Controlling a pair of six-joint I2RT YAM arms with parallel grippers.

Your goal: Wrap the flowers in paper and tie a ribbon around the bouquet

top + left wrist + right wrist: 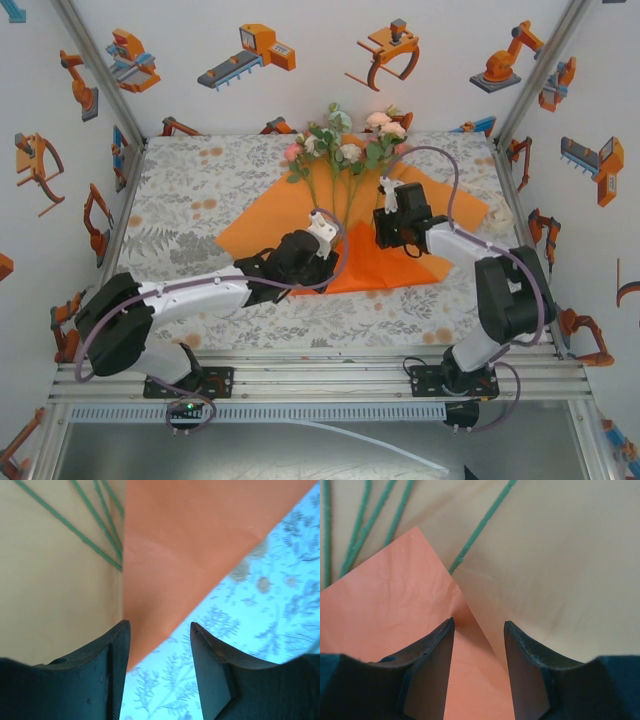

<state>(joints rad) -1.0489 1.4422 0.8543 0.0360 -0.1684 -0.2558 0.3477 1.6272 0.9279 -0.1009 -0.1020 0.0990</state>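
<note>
White walls dotted with orange robot stickers ring a leaf-printed surface (190,200), where the orange paper (260,225) lies spread at the middle. The left claw (157,625) hovers half-wide over a folded corner of it, jaws apart. The flowers (345,150) lie along the sheet, blooms at the far edge, stems toward the arms. The right claw (479,621) stands half-wide too, a folded orange flap's edge between its jaws

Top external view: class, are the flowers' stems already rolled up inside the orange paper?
No: the flowers lie on top of the spread paper, their green stems bare along its middle, only their ends covered by the folded flap.
</note>
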